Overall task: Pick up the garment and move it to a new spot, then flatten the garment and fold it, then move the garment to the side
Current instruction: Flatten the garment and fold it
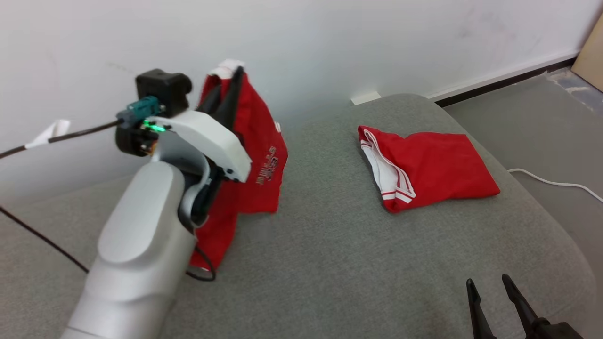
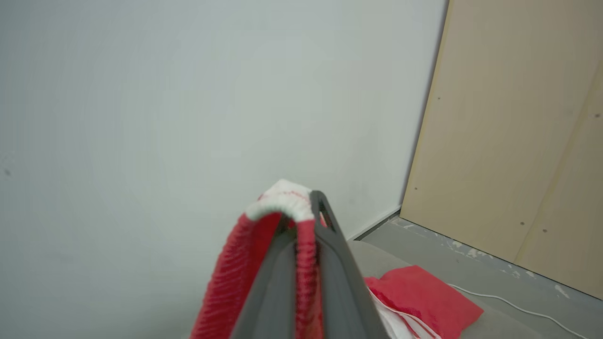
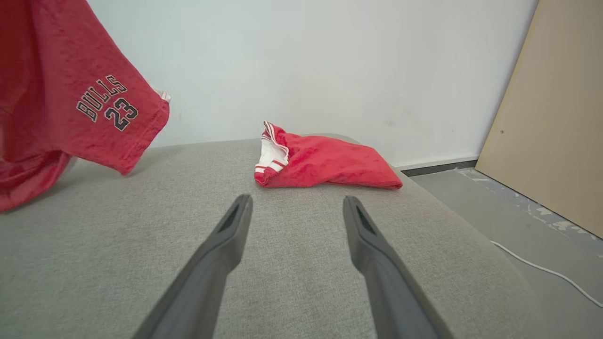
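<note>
The left pincer (image 1: 231, 89) is raised above the left side of the grey padded bench (image 1: 339, 245), near the white wall (image 1: 330, 42). Its fingers are pressed together on the white-trimmed edge (image 2: 282, 200) of the red jersey (image 1: 256, 141); in the left wrist view the cloth is folded over between the two dark fingers. The jersey hangs down from that grip in a loose drape, with "BULLS 23" in dark print (image 3: 107, 104) on a lower flap. Its bottom end seems to reach the bench beside the pale forearm (image 1: 141, 235), though the arm hides part of it. A black cable (image 1: 70, 134) runs left from the wrist.

A second red garment (image 1: 433, 165) lies folded flat on the far right part of the bench, well apart from the hanging jersey. Its white-striped trim faces left.

The right pincer (image 1: 488, 281) sits low at the near right corner of the bench. Its fingers are spread wide with nothing between them, pointing toward the folded garment.

On the grey floor (image 1: 541, 122) to the right, a white cable (image 1: 556, 181) trails past the bench, and a tan board (image 2: 518, 141) leans against the wall.
</note>
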